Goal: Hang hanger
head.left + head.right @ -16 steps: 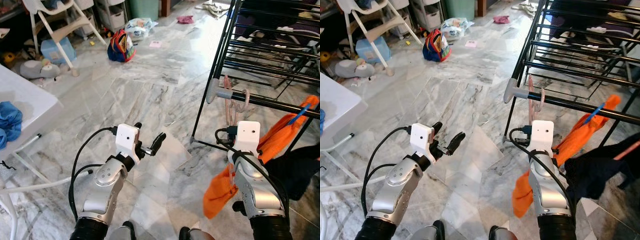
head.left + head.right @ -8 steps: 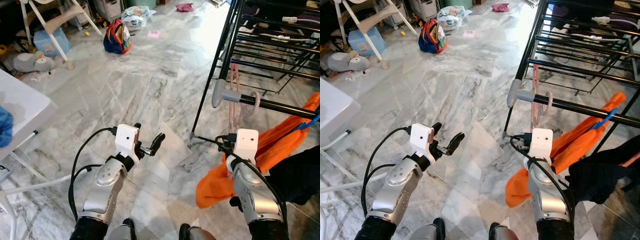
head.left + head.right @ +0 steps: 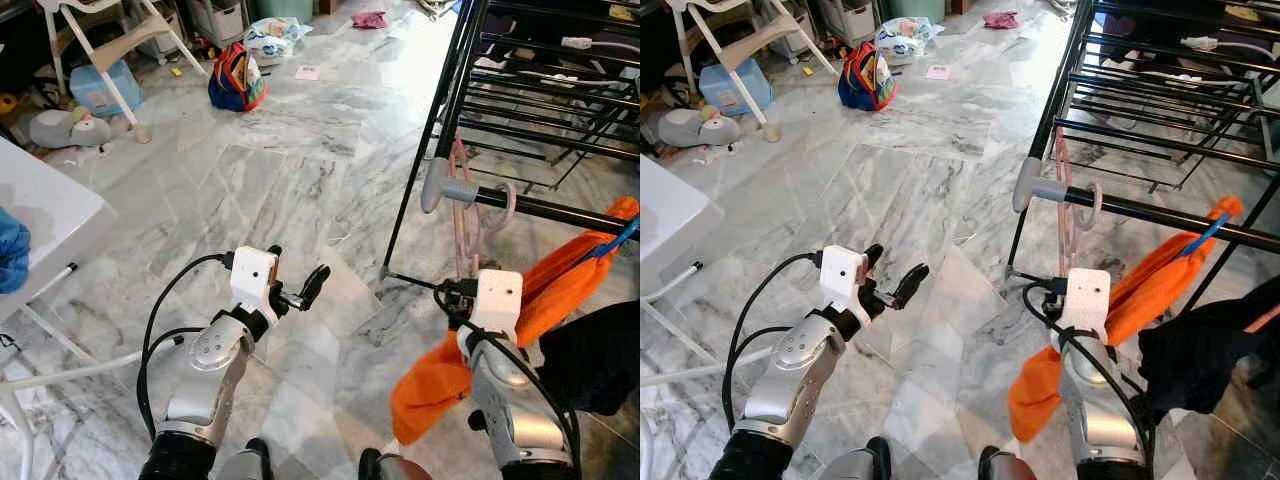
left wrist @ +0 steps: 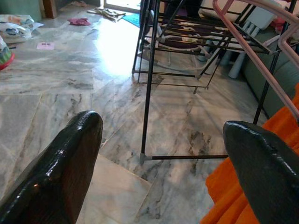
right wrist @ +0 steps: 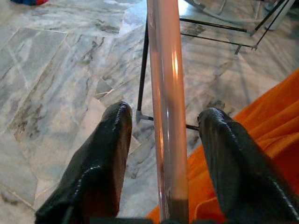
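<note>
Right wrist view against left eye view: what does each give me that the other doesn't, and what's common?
Right wrist view: the pink hanger runs between the fingers of the right claw, with a gap on each side, so it is not clamped.
Left eye view: the hanger's hook sits over the drying rack's black rail near its grey end cap, and the left claw is held open over the floor, away from the rack.
Both: the hanger, the orange cloth beside it, the rack's legs and the marble floor.
</note>
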### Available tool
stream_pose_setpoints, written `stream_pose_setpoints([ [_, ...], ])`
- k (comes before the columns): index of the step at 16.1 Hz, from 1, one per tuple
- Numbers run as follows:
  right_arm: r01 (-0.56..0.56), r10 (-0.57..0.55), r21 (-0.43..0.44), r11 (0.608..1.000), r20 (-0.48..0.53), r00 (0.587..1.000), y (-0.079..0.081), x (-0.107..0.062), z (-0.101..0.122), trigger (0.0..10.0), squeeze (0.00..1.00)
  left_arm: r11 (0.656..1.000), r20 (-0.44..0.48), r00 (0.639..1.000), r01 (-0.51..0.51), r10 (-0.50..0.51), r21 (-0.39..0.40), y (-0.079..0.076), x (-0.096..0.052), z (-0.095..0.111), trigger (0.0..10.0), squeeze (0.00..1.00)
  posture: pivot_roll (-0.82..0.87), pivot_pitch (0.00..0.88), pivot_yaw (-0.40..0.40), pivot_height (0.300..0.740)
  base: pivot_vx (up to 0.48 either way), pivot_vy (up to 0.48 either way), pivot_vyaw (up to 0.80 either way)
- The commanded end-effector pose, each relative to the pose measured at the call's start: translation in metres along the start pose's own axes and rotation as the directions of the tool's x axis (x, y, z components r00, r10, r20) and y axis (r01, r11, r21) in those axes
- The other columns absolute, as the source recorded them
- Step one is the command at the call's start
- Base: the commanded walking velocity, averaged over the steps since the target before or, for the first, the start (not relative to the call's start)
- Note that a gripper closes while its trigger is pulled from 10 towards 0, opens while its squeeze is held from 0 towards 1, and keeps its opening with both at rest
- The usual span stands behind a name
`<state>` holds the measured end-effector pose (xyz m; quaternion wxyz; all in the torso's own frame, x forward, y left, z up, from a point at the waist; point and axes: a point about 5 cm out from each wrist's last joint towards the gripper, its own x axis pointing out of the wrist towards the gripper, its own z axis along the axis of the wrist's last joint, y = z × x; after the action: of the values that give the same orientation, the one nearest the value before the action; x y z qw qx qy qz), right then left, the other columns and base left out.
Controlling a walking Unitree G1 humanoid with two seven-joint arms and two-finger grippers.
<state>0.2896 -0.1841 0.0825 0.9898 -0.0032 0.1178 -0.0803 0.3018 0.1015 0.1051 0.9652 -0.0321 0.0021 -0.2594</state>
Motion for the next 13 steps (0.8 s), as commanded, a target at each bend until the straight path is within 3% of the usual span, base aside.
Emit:
stream_pose_setpoints([
  [1,0.007,-0.007,-0.001,1.000,-0.004,1.000,-0.001,-0.003,-0.001,10.0,1.00,1.000,-0.026,1.000,-0.005,0.005,-0.002,0.001,-0.002,-0.005,10.0,0.00,-0.03,0.218,0.038,0.740,0.000,0.000,0.00],
  [6,0.034,-0.034,0.000,0.999,0.017,0.999,-0.004,-0.005,0.001,10.0,1.00,1.000,-0.032,0.999,-0.007,0.007,0.002,0.002,-0.003,-0.005,10.0,0.00,-0.03,0.216,0.040,0.740,0.000,0.000,0.00],
  [9,0.058,-0.059,0.006,0.998,0.072,0.996,-0.009,-0.008,0.006,10.0,1.00,1.000,-0.035,0.999,-0.006,0.006,0.001,0.002,-0.003,-0.006,10.0,0.00,-0.03,0.215,0.042,0.740,0.000,0.000,0.00],
  [10,0.085,-0.084,-0.002,0.996,0.132,0.988,-0.014,-0.015,0.011,10.0,1.00,1.000,-0.024,1.000,-0.007,0.007,0.003,0.002,-0.004,-0.005,10.0,0.00,-0.03,0.215,0.043,0.740,0.000,0.000,0.00],
  [13,0.094,-0.093,0.002,0.996,0.148,0.985,-0.016,-0.020,0.010,10.0,1.00,1.000,-0.031,0.999,-0.030,0.030,0.007,0.002,-0.002,-0.005,10.0,0.00,-0.03,0.214,0.046,0.740,0.000,0.000,0.00],
])
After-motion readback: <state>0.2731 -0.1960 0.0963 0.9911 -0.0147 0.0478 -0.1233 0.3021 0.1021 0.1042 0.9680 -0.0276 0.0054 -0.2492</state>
